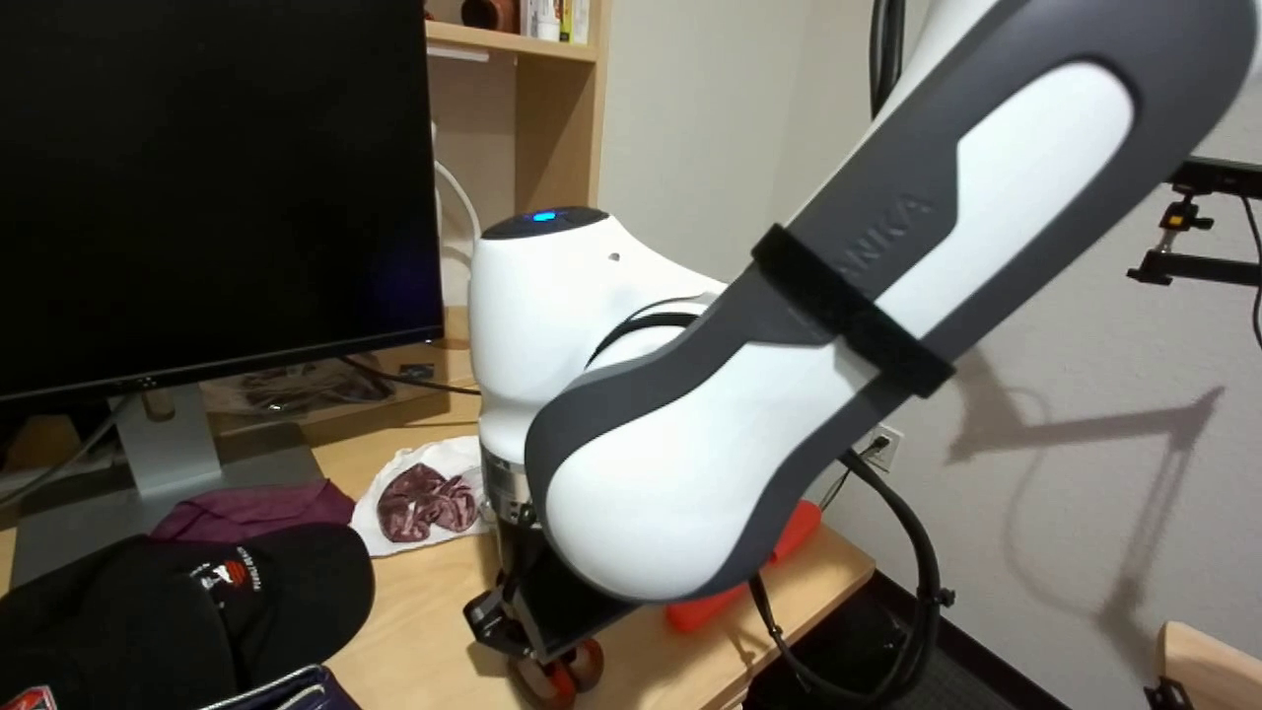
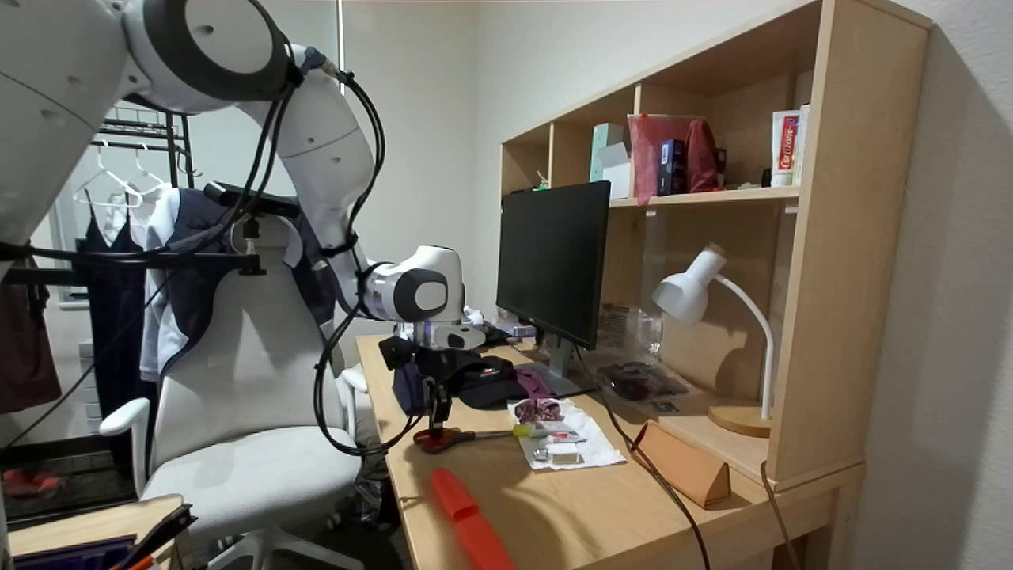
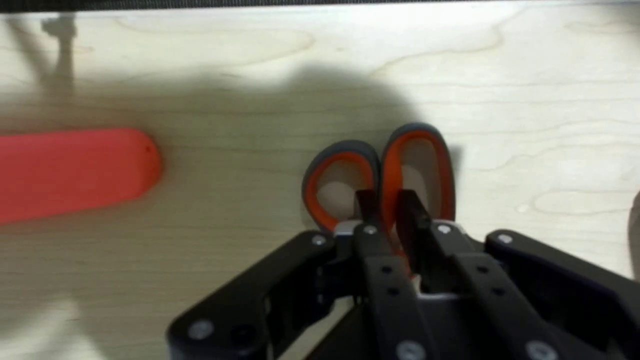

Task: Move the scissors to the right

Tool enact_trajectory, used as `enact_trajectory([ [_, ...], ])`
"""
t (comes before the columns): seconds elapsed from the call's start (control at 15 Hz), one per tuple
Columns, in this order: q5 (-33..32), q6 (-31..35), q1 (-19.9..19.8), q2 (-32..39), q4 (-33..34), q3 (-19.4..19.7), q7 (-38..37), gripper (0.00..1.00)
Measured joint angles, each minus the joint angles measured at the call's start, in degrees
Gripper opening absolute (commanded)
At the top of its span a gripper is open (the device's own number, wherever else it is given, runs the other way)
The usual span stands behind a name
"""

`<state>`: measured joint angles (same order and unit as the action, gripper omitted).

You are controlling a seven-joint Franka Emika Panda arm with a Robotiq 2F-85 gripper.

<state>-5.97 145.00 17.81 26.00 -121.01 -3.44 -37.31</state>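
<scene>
Your gripper [image 3: 388,202] looks set to clamp the scissors [image 3: 392,174] by the handle — its fingers [image 3: 367,205] stand either side of where the two loops meet. So the scissors lie right under the gripper, not off to one side. Your move turns on their long axis: in an exterior view the loops sit near the left edge of the desk [image 2: 546,507], and the blades run right, toward the white sheet [image 2: 599,453]. Carry them that way and, I'd judge, the tips meet the sheet first — a small lift would spare it. Whether the scissors touch the desk now, you can't tell. Counting: one arm [image 1: 680,473], one gripper, one pair of scissors with two loops, one red stick [image 2: 479,534] apart from them on the near side in that same view, one white sheet, one black cap [image 1: 296,577], one scrunchie [image 1: 424,503], one purple cloth [image 1: 256,511], one monitor [image 2: 550,265] and one lamp [image 2: 684,297].
</scene>
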Motion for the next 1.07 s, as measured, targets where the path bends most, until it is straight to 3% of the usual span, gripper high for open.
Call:
enact_trajectory([
  [0.07,0.0,0.0,0.0,0.01,0.0,0.0,0.0,0.46],
  [0.2,0.0,0.0,0.0,0.2,0.0,0.01,0.0,0.36],
  [0.27,0.01,0.0,-0.01,0.36,0.0,0.01,0.0,0.56],
  [0.33,0.04,0.0,-0.01,0.57,0.0,0.01,0.01,0.35],
  [0.4,0.08,0.0,-0.01,0.83,-0.01,0.01,0.01,0.21],
  [0.47,0.12,0.0,-0.02,1.12,-0.01,0.01,0.01,0.14],
  [0.67,1.07,0.18,-0.03,1.4,0.04,-0.18,0.11,0.07],
  [0.73,1.43,0.27,-0.03,1.4,0.04,-0.23,0.14,0.12],
  [1.07,3.57,0.27,-0.28,1.27,-0.16,-0.23,0.98,0.11],
])
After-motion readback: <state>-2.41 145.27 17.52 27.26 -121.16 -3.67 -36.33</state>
